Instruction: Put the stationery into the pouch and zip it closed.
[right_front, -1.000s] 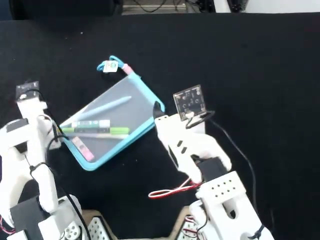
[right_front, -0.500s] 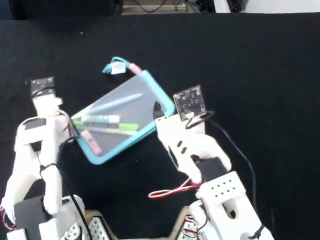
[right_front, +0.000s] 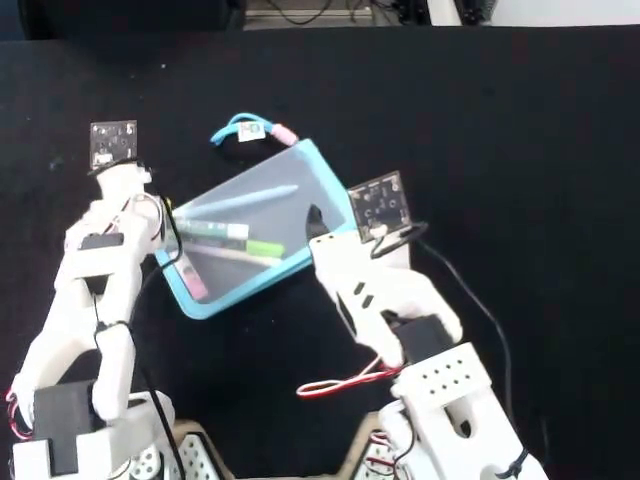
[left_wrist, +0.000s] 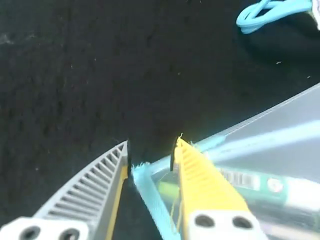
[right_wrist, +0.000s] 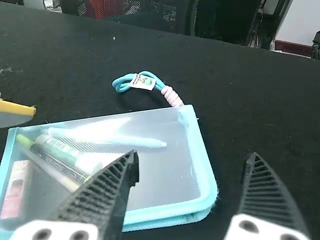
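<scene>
On the black table, your pouch lies tilted, with a blue pen, a green marker and a pink eraser inside. Your left gripper is part open around its teal corner. Your right gripper hovers over the opposite end, jaws spread wide, holding nothing. The pouch's blue strap trails from its far corner.

There is one surface and one pouch. The pouch holds five pieces of stationery: one blue pen, one green-and-white marker, one green marker, one pale stick and one small pink item. There is one looped cord and one tag. There are two arms and two hands: the left hand and the right hand.
</scene>
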